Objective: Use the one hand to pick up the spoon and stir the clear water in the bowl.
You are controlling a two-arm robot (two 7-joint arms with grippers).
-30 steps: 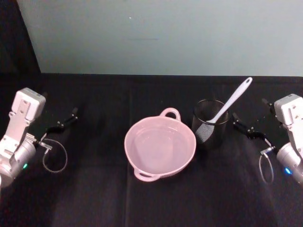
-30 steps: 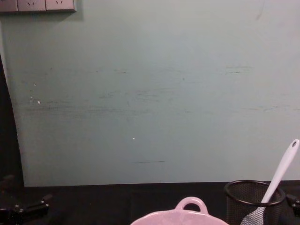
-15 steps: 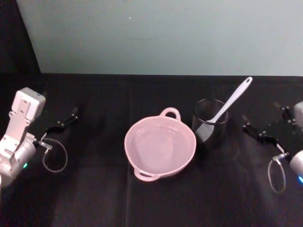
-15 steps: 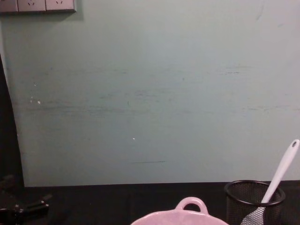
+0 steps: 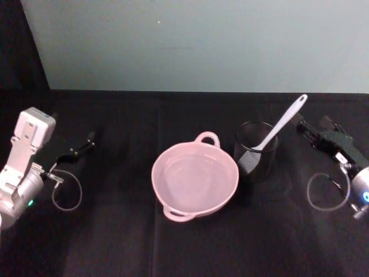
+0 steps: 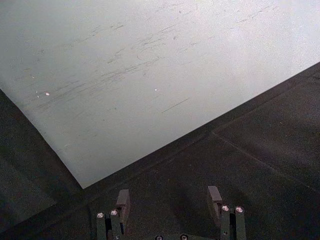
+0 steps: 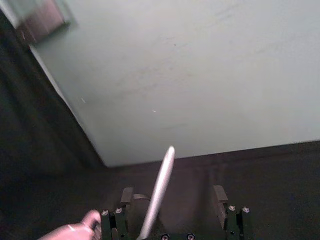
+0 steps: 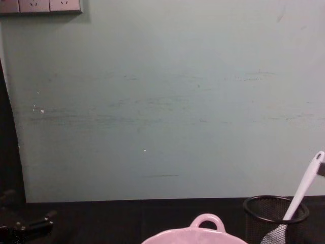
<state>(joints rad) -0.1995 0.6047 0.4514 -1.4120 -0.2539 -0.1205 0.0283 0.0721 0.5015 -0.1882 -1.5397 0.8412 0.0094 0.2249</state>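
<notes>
Spoon (image 5: pixel 281 124) just ahead of right pincer (image 7: pixel 173 192)

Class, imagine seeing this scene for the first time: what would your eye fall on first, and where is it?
The pale pink bowl of clear water sits mid-table on black cloth. To its right, the white spoon leans out of a black mesh cup, with the open right hand just short of its handle. The left hand rests open at the far left.
</notes>
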